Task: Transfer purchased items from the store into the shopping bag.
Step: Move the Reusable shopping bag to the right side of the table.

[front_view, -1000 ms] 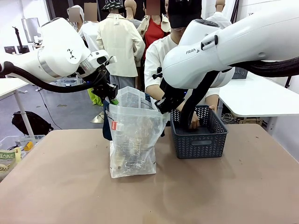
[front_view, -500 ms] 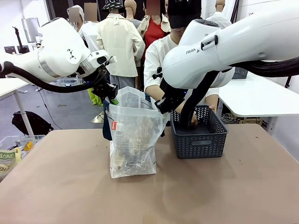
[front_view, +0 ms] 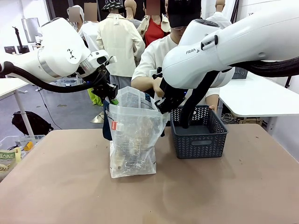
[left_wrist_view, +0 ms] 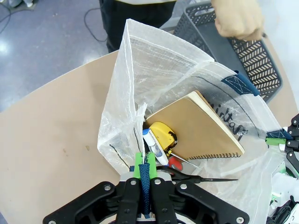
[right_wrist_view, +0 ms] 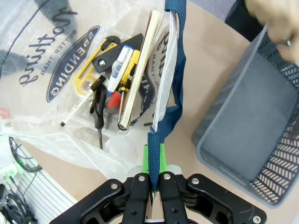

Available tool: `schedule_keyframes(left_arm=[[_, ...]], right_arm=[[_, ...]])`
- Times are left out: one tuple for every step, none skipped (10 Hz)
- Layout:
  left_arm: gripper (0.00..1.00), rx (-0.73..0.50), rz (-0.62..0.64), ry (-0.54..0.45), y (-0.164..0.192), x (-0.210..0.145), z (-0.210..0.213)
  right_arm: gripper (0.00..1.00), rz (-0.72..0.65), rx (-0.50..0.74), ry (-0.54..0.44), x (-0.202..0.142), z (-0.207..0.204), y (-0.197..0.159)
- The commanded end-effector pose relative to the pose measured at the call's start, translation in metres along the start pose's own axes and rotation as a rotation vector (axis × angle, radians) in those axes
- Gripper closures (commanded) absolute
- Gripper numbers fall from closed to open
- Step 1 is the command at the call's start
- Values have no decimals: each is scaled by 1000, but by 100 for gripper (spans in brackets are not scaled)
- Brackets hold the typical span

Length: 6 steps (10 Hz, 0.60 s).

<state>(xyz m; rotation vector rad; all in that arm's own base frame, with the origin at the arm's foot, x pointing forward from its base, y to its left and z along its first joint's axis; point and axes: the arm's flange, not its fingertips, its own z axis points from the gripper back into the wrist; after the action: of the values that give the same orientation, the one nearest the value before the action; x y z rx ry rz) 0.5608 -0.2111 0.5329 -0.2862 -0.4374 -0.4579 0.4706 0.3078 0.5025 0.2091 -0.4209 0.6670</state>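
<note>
The shopping bag [front_view: 133, 140] stands upright at the table's middle, held wide at the mouth by both arms. My left gripper [left_wrist_view: 145, 172] is shut on one navy strap, and my right gripper [right_wrist_view: 153, 173] is shut on the other strap [right_wrist_view: 174, 60]. Purchased items lie inside the bag: a brown spiral notebook [left_wrist_view: 201, 126], a yellow tape measure [left_wrist_view: 161, 133], a white marker [right_wrist_view: 119, 67] and black scissors [right_wrist_view: 99, 109]. The store, a dark latticed basket [front_view: 198, 137], sits just right of the bag, its floor [right_wrist_view: 243, 112] bare. The person's hand [left_wrist_view: 238, 18] hovers closed above the basket's rim.
A person in white stands at the far side behind the bag and basket. Bare brown tabletop [front_view: 149, 196] spreads in front. A clear bin with packets [front_view: 9, 154] sits off the table's left edge. A white table [front_view: 261, 95] stands at the right.
The person's hand has come up out of the basket and moved left toward the bag's mouth. Both grippers and the bag have stayed still.
</note>
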Motion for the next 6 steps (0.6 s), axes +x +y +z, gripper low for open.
schedule_keyframes(left_arm=[[100, 2, -3, -3, 1, 0, 2], [100, 2, -3, -3, 1, 0, 2], [100, 2, -3, -3, 1, 0, 2], [100, 2, -3, -3, 1, 0, 2], [100, 2, -3, -3, 1, 0, 2], [100, 2, -3, -3, 1, 0, 2]], right_arm=[[100, -3, 2, 0, 0, 0, 0], [100, -3, 2, 0, 0, 0, 0], [100, -3, 2, 0, 0, 0, 0], [100, -3, 2, 0, 0, 0, 0], [100, -3, 2, 0, 0, 0, 0], [100, -3, 2, 0, 0, 0, 0]])
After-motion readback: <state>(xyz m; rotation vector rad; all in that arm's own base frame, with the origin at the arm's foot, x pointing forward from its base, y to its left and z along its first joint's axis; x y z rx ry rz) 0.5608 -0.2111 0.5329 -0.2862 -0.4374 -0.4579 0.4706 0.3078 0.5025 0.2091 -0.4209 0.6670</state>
